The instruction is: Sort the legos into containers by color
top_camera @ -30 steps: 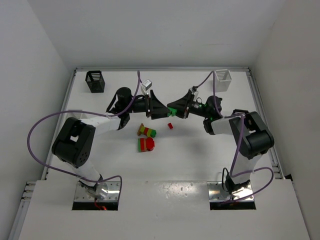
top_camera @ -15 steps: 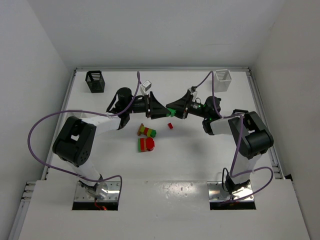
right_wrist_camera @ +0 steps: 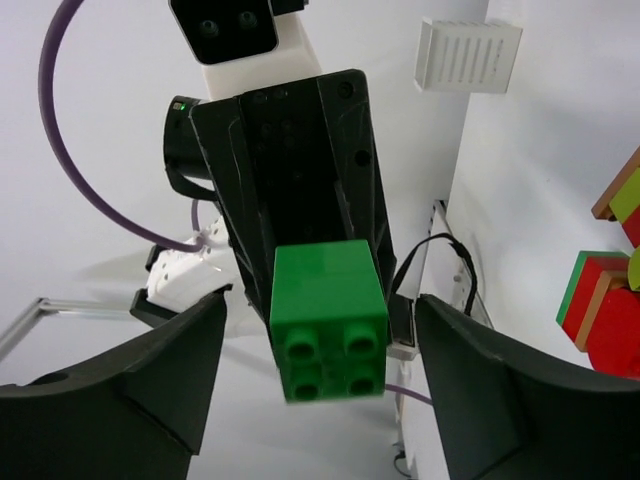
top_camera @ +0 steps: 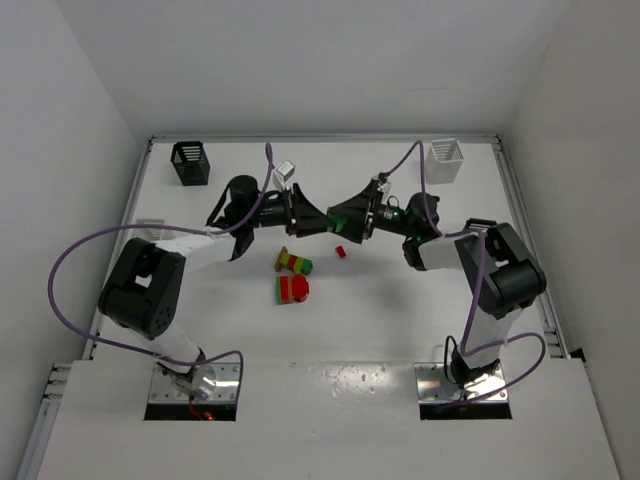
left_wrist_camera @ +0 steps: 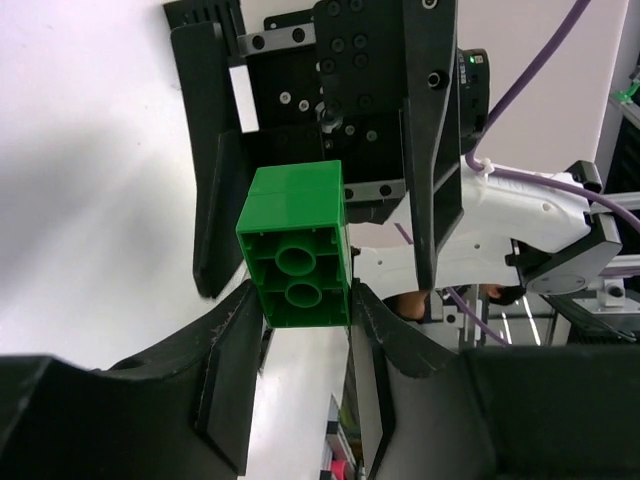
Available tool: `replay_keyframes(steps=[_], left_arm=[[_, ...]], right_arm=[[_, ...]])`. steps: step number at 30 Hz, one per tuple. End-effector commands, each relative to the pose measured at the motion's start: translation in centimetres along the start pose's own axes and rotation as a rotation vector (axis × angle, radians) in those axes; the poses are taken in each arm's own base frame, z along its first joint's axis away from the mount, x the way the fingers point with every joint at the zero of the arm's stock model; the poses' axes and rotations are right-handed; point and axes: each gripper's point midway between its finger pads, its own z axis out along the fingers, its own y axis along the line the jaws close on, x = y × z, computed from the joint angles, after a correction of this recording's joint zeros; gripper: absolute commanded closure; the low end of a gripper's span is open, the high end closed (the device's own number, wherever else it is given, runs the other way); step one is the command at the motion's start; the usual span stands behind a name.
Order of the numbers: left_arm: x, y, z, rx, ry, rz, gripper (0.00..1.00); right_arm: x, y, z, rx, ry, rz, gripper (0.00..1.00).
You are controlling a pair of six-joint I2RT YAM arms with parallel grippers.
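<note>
A green lego [left_wrist_camera: 295,250] is held above the table between both arms. My left gripper [left_wrist_camera: 300,310] is shut on its lower end, its fingers pressed against both sides. My right gripper [right_wrist_camera: 320,370] faces it, open, its fingers [right_wrist_camera: 150,380] standing well clear on either side of the brick [right_wrist_camera: 328,320]. In the top view the two grippers meet tip to tip at the green brick [top_camera: 341,221]. On the table below lie a multicolour stack [top_camera: 294,262], a red and green block [top_camera: 292,289] and a tiny red piece [top_camera: 340,251].
A black basket [top_camera: 190,163] stands at the back left corner and a white basket [top_camera: 445,158] at the back right. Another white basket [right_wrist_camera: 468,55] shows in the right wrist view. Purple cables loop over both arms.
My left gripper has closed on the green brick. My right gripper has opened and let go of it. Both arms stay nearly in place.
</note>
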Motion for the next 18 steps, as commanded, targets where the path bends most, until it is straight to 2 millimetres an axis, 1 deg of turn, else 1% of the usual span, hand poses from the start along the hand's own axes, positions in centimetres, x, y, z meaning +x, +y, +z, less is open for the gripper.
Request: replay_keyframes(steps=[1,2,4,5,7,9,10,11,12,14,17,18], left_arm=[[-1.0,-1.2,-1.6,-0.002,-0.059,0.089,1.00],[-1.1,-0.9,-1.6,-0.015,-0.064,0.094,1.00],[-1.7,-1.5,-2.4,-0.014,-0.087,0.118,1.00],[-1.5,-1.1,-2.4,-0.020,-0.085,0.120,1.00],[-1.9,-0.9,-3.2,-0.032,-0.105,0.124,1.00],[-1.4,-0.9,-3.4,-0.033,-0.094,0.128,1.00],[-1.1,-0.4,-3.5,-0.043,-0.090,0.123,1.00],[-1.1,-0.6,-3.5,-0.044,-0.089,0.121,1.00],[-1.1,-0.5,-3.6,-0.045,-0.089,0.134,1.00],[-1.1,-0.5,-3.6,-0.045,-0.089,0.134,1.00],[-1.0,-0.8,-3.6,-0.033,-0.082,0.123,1.00],[-1.0,-1.0,-3.5,-0.027,-0.085,0.120,1.00]], right_arm=[[-0.2,3.5,-0.3,-0.083,0.014,-0.161,0.22],[-0.5,3.4,-0.4,-0.077,0.016,-0.182,0.22],[-0.5,3.6,-0.9,-0.072,0.014,-0.198,0.22],[-0.5,3.6,-0.9,-0.072,0.014,-0.207,0.22],[-0.8,2.9,-1.6,-0.053,-0.006,-0.206,0.22],[-0.8,3.3,-2.0,-0.057,-0.016,-0.226,0.22],[-0.8,3.3,-2.0,-0.057,-0.016,-0.238,0.23],[-0.7,3.2,-2.0,-0.057,-0.006,-0.238,0.23],[-1.0,3.7,-1.8,-0.064,-0.006,-0.264,0.23],[-0.9,3.7,-1.7,-0.056,0.016,-0.275,0.23],[-1.2,2.9,-1.4,-0.029,0.026,-0.294,0.23],[-1.0,2.5,-1.0,-0.026,0.039,-0.312,0.23]])
